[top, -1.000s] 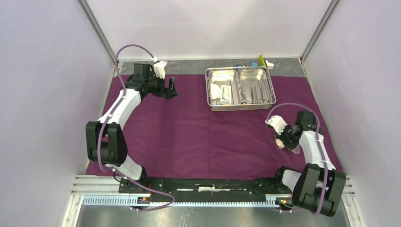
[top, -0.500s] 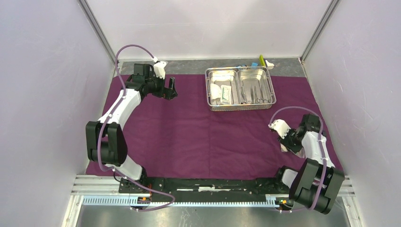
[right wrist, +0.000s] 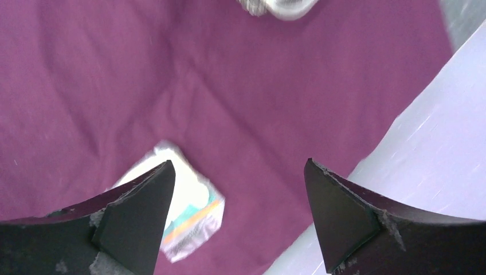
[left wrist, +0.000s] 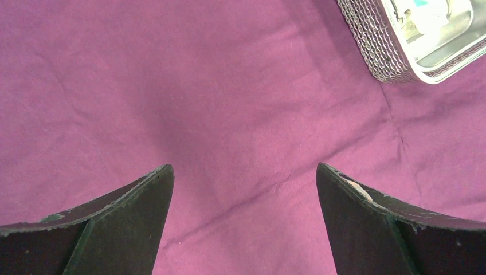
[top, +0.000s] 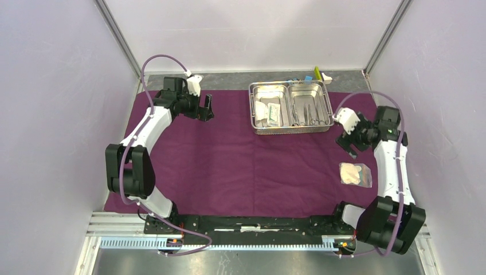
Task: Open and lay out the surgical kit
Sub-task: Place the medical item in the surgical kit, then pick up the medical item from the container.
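Note:
The plum-purple cloth [top: 240, 154] lies spread flat over the table. At its back right stands the steel tray [top: 291, 131], with a white flat packet [top: 272, 113] in the left compartment and slim steel instruments [top: 309, 112] in the right. A pale gauze packet [top: 355, 174] lies alone on the cloth near the right edge. My right gripper [top: 348, 143] hangs open and empty between that packet and the tray. In the right wrist view the packet [right wrist: 195, 212] shows on the cloth beside the left finger of the gripper [right wrist: 238, 169]. My left gripper [top: 204, 109] is open over bare cloth [left wrist: 240, 103], the tray's corner [left wrist: 395, 51] to its right.
Small yellow-green [top: 317, 73] and blue [top: 293, 80] blocks sit on the grey strip behind the tray. The enclosure's right wall [right wrist: 435, 114] runs close beside my right gripper. The arm bases stand at the near edge.
My right gripper has opened, leaving the gauze packet on the cloth, and has drawn back and up toward the tray. The left arm has not moved.

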Available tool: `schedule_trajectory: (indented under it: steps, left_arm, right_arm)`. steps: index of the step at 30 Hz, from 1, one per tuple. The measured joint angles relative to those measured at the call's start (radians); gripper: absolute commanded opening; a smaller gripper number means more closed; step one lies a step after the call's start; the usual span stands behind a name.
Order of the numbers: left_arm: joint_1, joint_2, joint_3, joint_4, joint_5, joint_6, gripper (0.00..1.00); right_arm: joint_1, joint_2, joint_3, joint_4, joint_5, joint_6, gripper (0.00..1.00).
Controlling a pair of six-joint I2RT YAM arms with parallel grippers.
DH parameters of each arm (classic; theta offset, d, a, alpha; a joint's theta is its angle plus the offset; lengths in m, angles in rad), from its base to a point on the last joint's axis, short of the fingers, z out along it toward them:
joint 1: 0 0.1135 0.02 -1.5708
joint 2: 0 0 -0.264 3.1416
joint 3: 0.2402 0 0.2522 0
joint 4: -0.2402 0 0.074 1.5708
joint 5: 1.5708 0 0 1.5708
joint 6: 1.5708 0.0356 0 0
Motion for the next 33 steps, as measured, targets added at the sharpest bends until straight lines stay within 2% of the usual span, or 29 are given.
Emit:
schedule_trajectory:
  steps: [7, 13, 19, 25, 29, 33]
  left_arm:
    - [0.000, 0.002, 0.014, -0.011, -0.028, 0.000, 1.00]
    - [0.000, 0.002, 0.015, -0.012, -0.051, 0.000, 1.00]
    - [0.000, 0.002, 0.026, -0.015, -0.066, 0.000, 1.00]
    - [0.000, 0.002, 0.027, -0.020, -0.071, 0.000, 1.00]
    - [0.000, 0.002, 0.027, -0.022, -0.071, 0.000, 1.00]
    - [0.000, 0.002, 0.027, -0.024, -0.070, 0.000, 1.00]
  right_arm:
    - [0.289, 0.086, 0.093, 0.138, 0.001, 0.204, 0.89]
    - [0.470, 0.291, 0.241, 0.311, 0.012, 0.412, 0.86]
    - [0.613, 0.554, 0.490, 0.441, 0.065, 0.546, 0.84]
    - [0.710, 0.788, 0.688, 0.462, 0.152, 0.592, 0.86]
    - [0.718, 0.912, 0.785, 0.430, 0.188, 0.597, 0.87]
    - [0.712, 0.976, 0.813, 0.405, 0.177, 0.599, 0.87]
